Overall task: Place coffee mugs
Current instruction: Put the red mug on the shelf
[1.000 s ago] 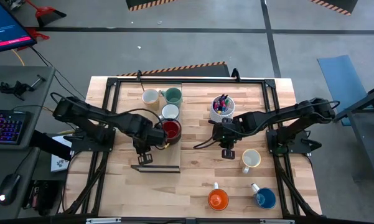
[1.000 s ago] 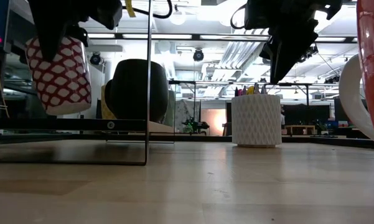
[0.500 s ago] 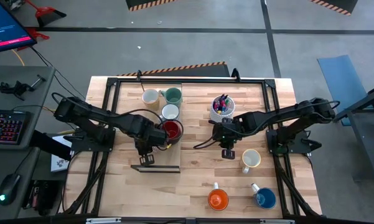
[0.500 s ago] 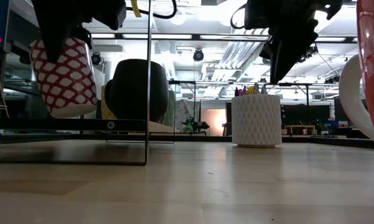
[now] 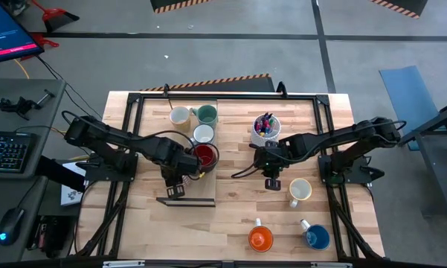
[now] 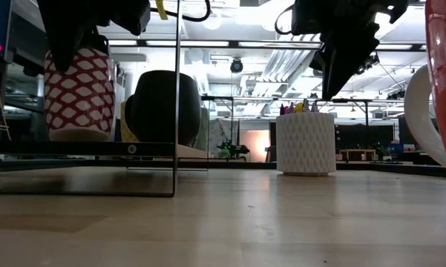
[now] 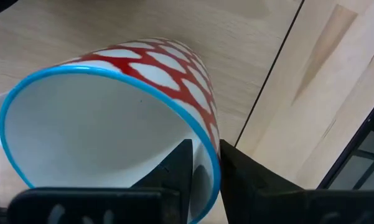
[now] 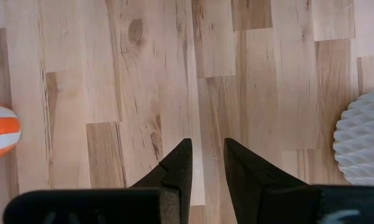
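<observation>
Pale butcher-block planks form the worktop (image 5: 230, 216), bounded by a black frame, with grey floor beyond it. High view: a thin wooden tray (image 5: 180, 145) on the worktop's left half carries a cream mug (image 5: 180, 116), a teal green mug (image 5: 206, 114), a white mug (image 5: 203, 134) and a mug with a red inside in a cluster at its far end. The left claw (image 5: 187, 165) sits at a red-and-white patterned mug's rim. Left wrist view: one finger (image 7: 177, 171) lies inside the blue-edged rim of the patterned mug and the other outside, straddling the wall; whether they press it cannot be told. Low view: this mug stands upright on the tray.

The right claw (image 5: 272, 181) hovers over bare wood mid-worktop, just below the white pen cup (image 5: 265, 130); its fingers (image 8: 177, 169) stand slightly apart and grip nothing. Near it lies a cream mug (image 5: 300, 190); toward the worktop's near edge stand an orange mug (image 5: 260, 238) and a blue mug (image 5: 316, 237), close together.
</observation>
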Tool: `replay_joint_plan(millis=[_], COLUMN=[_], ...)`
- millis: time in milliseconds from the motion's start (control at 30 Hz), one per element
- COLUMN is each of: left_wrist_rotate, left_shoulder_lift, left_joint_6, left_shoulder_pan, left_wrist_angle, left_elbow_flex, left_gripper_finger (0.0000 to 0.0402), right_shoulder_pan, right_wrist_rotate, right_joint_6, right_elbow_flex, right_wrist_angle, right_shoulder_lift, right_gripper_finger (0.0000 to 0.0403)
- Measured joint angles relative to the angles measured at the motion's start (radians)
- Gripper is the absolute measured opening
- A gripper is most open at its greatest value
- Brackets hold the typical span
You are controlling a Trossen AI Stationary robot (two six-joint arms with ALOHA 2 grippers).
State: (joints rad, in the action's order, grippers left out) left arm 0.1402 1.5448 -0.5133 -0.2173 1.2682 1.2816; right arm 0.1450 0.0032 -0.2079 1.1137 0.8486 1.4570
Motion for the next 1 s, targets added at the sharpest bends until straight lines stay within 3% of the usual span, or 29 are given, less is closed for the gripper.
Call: replay_joint_plan(millis=[433,1000], left_wrist_rotate=[0.0,-0.001], left_shoulder_lift=[-0.008,-0.008], left_joint_6=[-0.008,-0.009], left_shoulder_pan=[0.0,0.0], left_wrist_angle=[0.002,0.022], left_elbow_flex=[0.004,0.147], left_gripper_finger=[0.0062,0.0063], right_shoulder_pan=[0.0,0.0], right_wrist_rotate=[0.0,0.0], right_joint_6=[0.0,0.003], right_elbow_flex=[0.0,0.0], right_wrist_angle=[0.0,0.0], right_shoulder_lift=[0.0,0.0], right_gripper_finger=[0.0071,0.0071])
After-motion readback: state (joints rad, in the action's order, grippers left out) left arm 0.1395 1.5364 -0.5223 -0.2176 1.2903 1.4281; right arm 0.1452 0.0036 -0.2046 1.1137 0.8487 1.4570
